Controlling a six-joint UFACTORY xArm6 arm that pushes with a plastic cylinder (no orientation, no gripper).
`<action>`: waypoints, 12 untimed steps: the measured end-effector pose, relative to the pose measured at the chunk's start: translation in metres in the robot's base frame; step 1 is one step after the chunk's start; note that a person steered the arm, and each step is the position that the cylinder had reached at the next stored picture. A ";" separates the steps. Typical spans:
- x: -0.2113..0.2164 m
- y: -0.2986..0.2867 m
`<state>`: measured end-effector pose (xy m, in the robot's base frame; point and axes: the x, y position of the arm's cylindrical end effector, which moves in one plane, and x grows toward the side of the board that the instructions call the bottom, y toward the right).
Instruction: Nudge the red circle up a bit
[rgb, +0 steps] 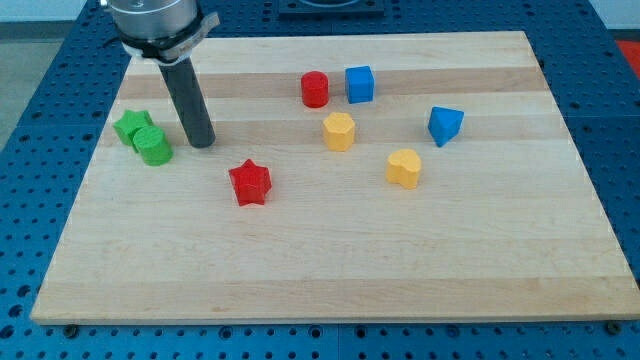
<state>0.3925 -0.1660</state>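
Note:
The red circle (315, 89), a short red cylinder, stands on the wooden board near the view's top middle. A blue cube (360, 84) sits just to its right, apart from it. My tip (203, 142) rests on the board far to the left of the red circle and a little lower. The tip is right beside a green cylinder (153, 146), on its right.
A green star-like block (131, 126) touches the green cylinder. A red star (249, 183) lies below and right of my tip. A yellow hexagon (339, 131), a yellow heart (404, 168) and a blue triangle (445, 125) lie right of centre. The board's edge (330, 320) runs along the bottom.

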 end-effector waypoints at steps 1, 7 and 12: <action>-0.019 0.009; -0.023 0.051; -0.056 0.139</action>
<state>0.3364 -0.0269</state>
